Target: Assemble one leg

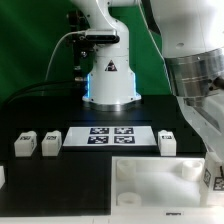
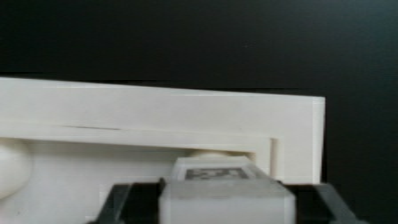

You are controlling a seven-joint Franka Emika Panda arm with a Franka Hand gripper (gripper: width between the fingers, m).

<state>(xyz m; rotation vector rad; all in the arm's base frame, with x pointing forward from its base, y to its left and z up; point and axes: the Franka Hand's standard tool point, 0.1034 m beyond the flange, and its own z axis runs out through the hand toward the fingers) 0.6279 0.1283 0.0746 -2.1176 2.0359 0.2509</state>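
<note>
In the wrist view my gripper is shut on a leg, a white block with a black-and-white tag on its upper face. The black fingers press on both its sides. The leg is right over a round corner socket of the large white tray. I cannot tell whether it touches the socket. In the exterior view the gripper is low at the tray's right corner, with the held leg's tag just showing. Three more legs stand on the table: two at the exterior view's left and one at its right.
The marker board lies in front of the robot's base. The large white tray fills the front right of the table. The arm's big white links stand over the right side.
</note>
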